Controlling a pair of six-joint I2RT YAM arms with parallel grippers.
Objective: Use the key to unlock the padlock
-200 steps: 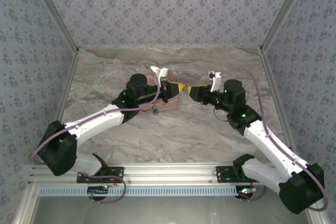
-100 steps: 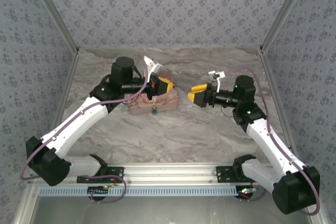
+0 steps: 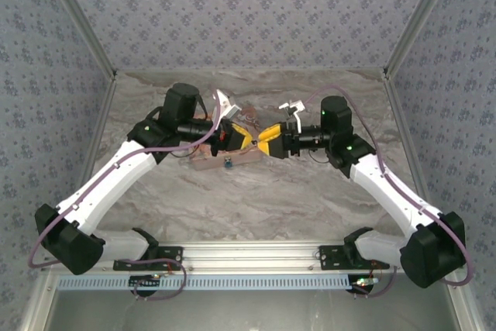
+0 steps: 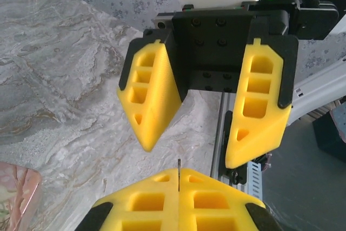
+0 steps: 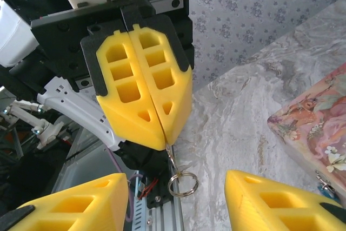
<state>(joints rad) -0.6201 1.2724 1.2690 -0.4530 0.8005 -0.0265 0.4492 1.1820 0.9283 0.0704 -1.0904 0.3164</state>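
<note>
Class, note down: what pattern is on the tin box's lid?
Pink, flowery illustrations; the rectangular tin box shows best in right wrist view.

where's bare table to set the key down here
Bare marble table lies between the pink tin and the near rail, and along the back wall. Crowded at centre: the left claw, pinching the key, meets the open right claw beside the tin and blue padlock.
</note>
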